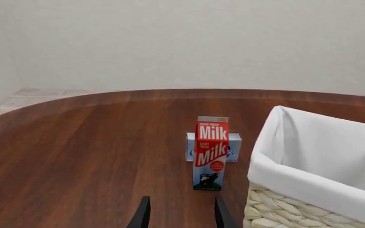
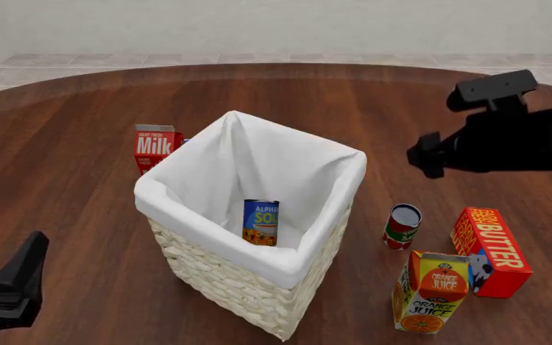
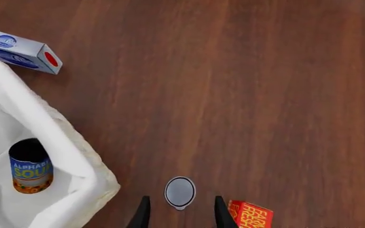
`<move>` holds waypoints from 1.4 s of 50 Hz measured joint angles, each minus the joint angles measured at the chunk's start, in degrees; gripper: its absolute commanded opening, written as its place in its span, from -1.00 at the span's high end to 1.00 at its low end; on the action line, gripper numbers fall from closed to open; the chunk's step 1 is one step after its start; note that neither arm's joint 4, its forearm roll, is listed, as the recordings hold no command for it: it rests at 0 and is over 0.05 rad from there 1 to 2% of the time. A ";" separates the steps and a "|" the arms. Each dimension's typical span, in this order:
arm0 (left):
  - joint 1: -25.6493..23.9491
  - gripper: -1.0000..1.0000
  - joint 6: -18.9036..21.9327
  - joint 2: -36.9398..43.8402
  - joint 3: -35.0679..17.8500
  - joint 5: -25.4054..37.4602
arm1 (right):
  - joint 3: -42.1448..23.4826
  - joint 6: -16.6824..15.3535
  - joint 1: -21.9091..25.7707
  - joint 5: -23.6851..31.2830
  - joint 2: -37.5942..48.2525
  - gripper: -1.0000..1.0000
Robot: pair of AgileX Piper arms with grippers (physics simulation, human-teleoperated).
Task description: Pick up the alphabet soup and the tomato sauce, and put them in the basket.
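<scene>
**One can is in, the second can waits under the right arm**

The alphabet soup (image 2: pixel 261 222) stands upright inside the basket (image 2: pixel 307 255), on its floor near the front wall; so the first half of the task looks finished. The tomato sauce (image 2: pixel 402 226) is on the table (image 2: pixel 65 187), upright, to the right of the basket and apart from it, just beside the butter box (image 2: pixel 490 251) and behind the orange juice carton (image 2: pixel 430 291). The right gripper (image 3: pixel 179 213) hangs high above this can with its fingers spread and nothing between them; in the right wrist view the silver top sits almost between the two fingertips. The left gripper (image 1: pixel 179 213) is also spread and empty, low near the basket, facing the milk carton (image 1: pixel 211 153). I judge the step in hand is the approach to the tomato sauce; the next move calls for a straight descent around the can, with care not to push the butter box.
</scene>
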 measured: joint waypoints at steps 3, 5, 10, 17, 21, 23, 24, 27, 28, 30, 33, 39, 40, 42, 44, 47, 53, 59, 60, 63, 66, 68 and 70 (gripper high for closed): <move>0.02 -1.00 0.03 0.10 0.00 -0.09 | 0.28 -0.07 -0.22 -0.39 0.46 -1.00; 0.04 -1.00 0.04 0.10 0.00 -0.09 | 0.43 -0.14 -0.38 -0.70 0.86 -1.00; 0.08 -1.00 0.07 -0.28 0.00 0.28 | 0.88 -0.23 -0.86 -1.62 1.90 -1.00; 0.12 -1.00 0.08 -0.95 0.00 0.92 | 1.70 -0.17 -1.37 -3.22 3.69 -1.00; 0.15 -1.00 0.10 -1.21 0.00 1.17 | 2.31 -0.02 -1.53 -4.12 4.52 -1.00; 0.16 -1.00 0.10 -1.34 0.00 1.30 | 2.59 0.06 -1.59 -4.50 4.84 -1.00; 0.16 -1.00 0.11 -1.41 0.00 1.37 | 2.73 0.09 -1.60 -4.67 4.94 -1.00; 0.18 -1.00 0.12 -1.60 0.00 1.54 | 3.20 0.22 -1.60 -5.11 5.11 -1.00; 0.19 -1.00 0.13 -1.64 0.00 1.58 | 3.36 0.27 -1.59 -5.24 5.13 -1.00; 0.20 -1.00 0.14 -1.68 0.00 1.60 | 3.66 0.37 -1.56 -5.53 5.21 -1.00; 0.22 -1.00 0.14 -1.71 0.00 1.62 | 4.10 0.50 -1.51 -5.97 5.36 -1.00; 0.24 -1.00 0.15 -1.74 0.00 1.65 | 4.89 0.36 -1.83 -6.86 5.85 -1.00; 0.25 -1.00 0.15 -1.75 0.00 1.65 | 4.98 0.31 -1.91 -6.99 5.94 -1.00; 0.25 -1.00 0.16 -1.75 0.00 1.65 | 5.11 0.24 -2.02 -7.21 6.15 -1.00; 0.26 -1.00 0.16 -1.76 0.00 1.66 | 5.23 0.19 -2.07 -7.42 6.36 -1.00; 0.26 -1.00 0.16 -1.78 0.00 1.67 | 5.40 0.18 -2.08 -7.72 6.66 -1.00; 0.26 -1.00 0.16 -1.78 0.00 1.67 | 5.94 0.48 -1.84 -8.54 7.21 -1.00; 0.27 -1.00 0.16 -1.77 0.00 1.67 | 6.60 0.88 -1.40 -9.47 7.81 -1.00; 0.27 -1.00 0.17 -1.77 0.00 1.67 | 6.67 0.93 -1.33 -9.59 7.90 -1.00; 0.27 -1.00 0.17 -1.77 0.00 1.67 | 6.91 1.09 -1.12 -9.88 8.07 -1.00; 0.27 -1.00 0.17 -1.77 0.00 1.67 | 7.09 1.20 -0.96 -10.20 8.35 -1.00; 0.27 -1.00 0.16 -1.77 0.00 1.67 | 7.22 1.24 -0.90 -10.42 8.55 -1.00; 0.27 -1.00 0.17 -1.77 0.00 1.67 | 7.37 1.29 -0.85 -10.65 8.75 -1.00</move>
